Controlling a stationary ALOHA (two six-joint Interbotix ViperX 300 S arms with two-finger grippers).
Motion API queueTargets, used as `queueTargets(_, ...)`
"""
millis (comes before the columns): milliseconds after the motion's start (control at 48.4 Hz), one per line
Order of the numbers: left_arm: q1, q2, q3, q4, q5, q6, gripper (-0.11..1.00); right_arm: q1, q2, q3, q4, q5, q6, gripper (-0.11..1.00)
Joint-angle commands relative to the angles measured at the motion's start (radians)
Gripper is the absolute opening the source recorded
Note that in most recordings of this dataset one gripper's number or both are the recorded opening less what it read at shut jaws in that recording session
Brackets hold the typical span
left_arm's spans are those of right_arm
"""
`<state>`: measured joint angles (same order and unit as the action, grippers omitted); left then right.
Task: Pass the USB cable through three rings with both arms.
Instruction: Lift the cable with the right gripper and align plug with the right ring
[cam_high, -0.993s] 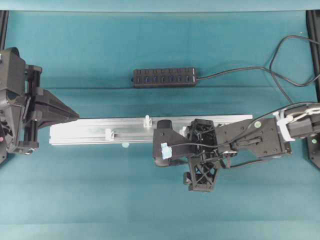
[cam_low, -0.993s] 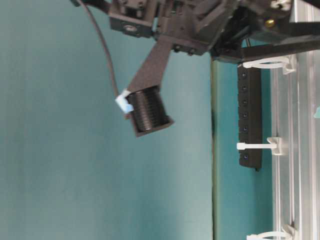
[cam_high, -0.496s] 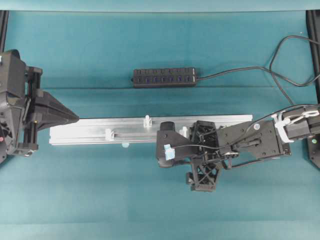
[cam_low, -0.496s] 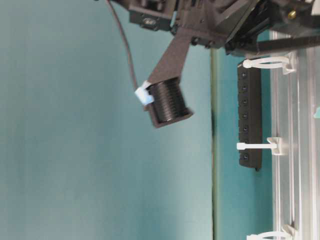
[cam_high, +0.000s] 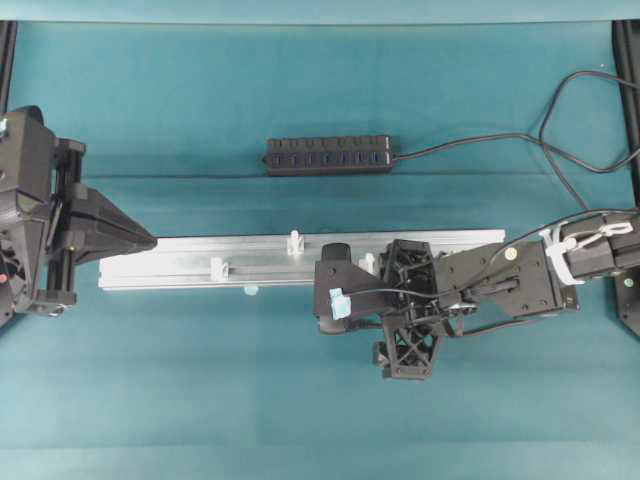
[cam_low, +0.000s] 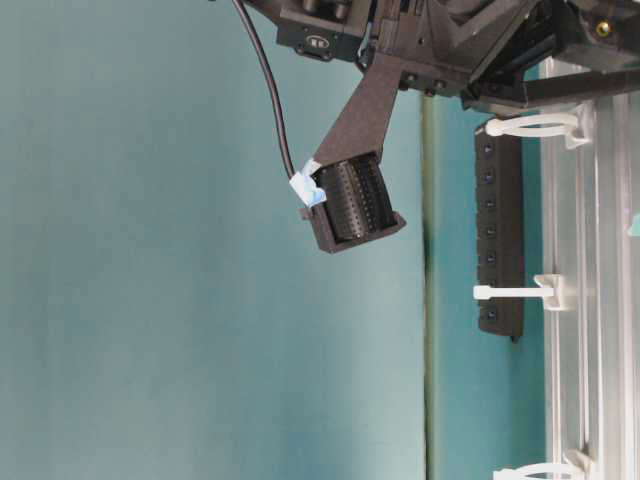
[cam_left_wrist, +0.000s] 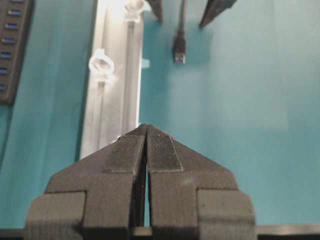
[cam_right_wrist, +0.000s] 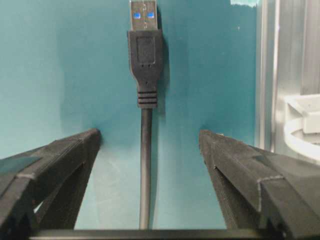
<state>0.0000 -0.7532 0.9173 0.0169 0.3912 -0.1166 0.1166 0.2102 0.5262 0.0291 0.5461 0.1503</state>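
Our right gripper (cam_right_wrist: 149, 150) straddles the cable (cam_right_wrist: 145, 165) just behind its plug (cam_right_wrist: 146, 60), jaws wide and holding nothing. We should close squarely on the cord lying on the tabletop (cam_high: 200, 380) beside the rail (cam_high: 180, 262). Open room lies away from the rail; rings (cam_left_wrist: 102, 64) stand close. The left gripper (cam_left_wrist: 146, 150) waits, jaws closed, empty.

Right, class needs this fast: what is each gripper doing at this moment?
Left gripper: shut, holding nothing.
Right gripper: open, its fingers either side of the USB cable, not gripping it.
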Motion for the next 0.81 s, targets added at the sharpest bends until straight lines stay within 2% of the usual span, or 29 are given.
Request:
queueTargets(0, -0.002, 0.000, -0.012, 0.003, -0.006, 0.002, 0.03, 0.000, 0.011, -0.012, -0.003, -0.011, 0.005, 0.58)
queueTargets(269, 0.000, 0.000, -0.012, 0.003, -0.006, 0.003, 0.03, 0.000, 0.017, -0.014, -0.002, -0.011, 0.003, 0.57)
queueTargets(352, -0.002, 0.000, -0.011, 0.003, -0.006, 0.002, 0.03, -0.002, 0.017, -0.014, -0.002, -0.008, 0.002, 0.53)
queueTargets(414, 0.000, 0.000, -0.011, 0.003, -0.006, 0.002, 0.03, -0.002, 0.017, -0.014, -0.002, -0.003, 0.002, 0.46)
queueTargets(620, 0.003, 0.002, -0.011, 0.003, -0.008, 0.002, 0.03, -0.002, 0.021, -0.014, -0.002, 0.003, -0.002, 0.09)
queueTargets(786, 0.006, 0.000, -0.011, 0.003, -0.014, 0.002, 0.03, 0.002, 0.021, -0.014, -0.002, 0.005, -0.003, -0.05)
